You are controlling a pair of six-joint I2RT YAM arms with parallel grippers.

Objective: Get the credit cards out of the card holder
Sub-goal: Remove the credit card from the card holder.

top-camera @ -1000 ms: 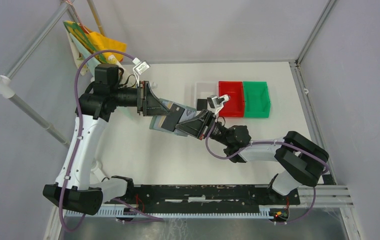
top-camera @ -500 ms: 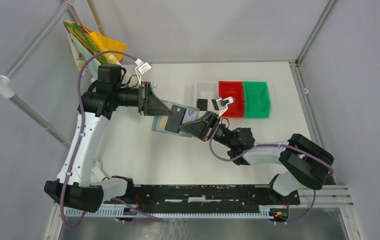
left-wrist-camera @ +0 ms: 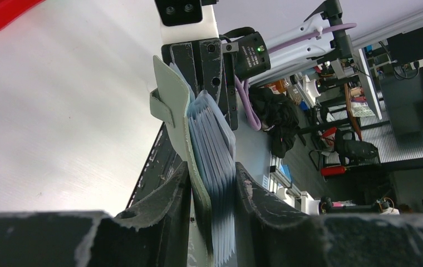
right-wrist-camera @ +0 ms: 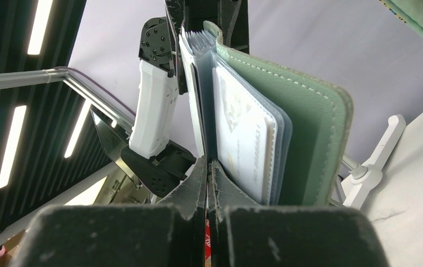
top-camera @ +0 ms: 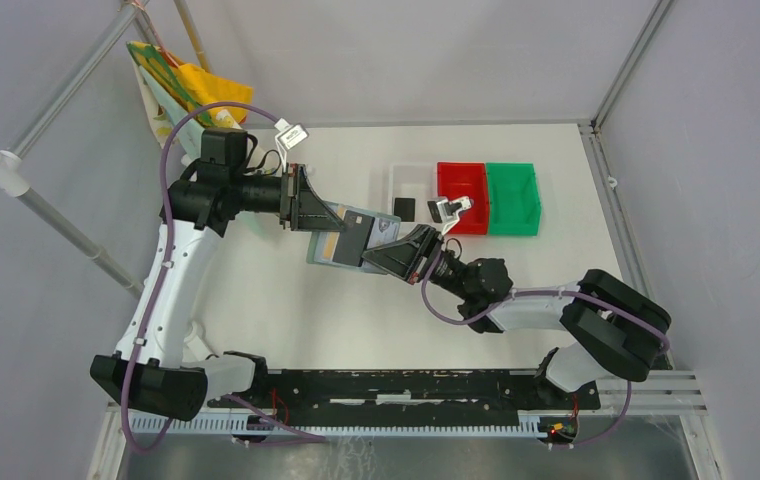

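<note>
You have the card holder [top-camera: 348, 238] raised off the surface [top-camera: 286, 310], a little left of centre, caught between both pincers. The left pincer [top-camera: 328, 222] reaches in from the left and clamps the holder's stacked leaves from both sides. The right pincer [top-camera: 374, 256] comes from the near right, opposite it, and pinches a thin inner leaf. Behind and to the right, three bins stand side by side in a row: leftmost bin [top-camera: 396, 172], middle bin [top-camera: 461, 170], rightmost bin [top-camera: 512, 200]. One card [top-camera: 405, 208] lies in the leftmost bin, at its near end. A bag [top-camera: 191, 85] hangs at the far left corner, behind the left arm.
</note>
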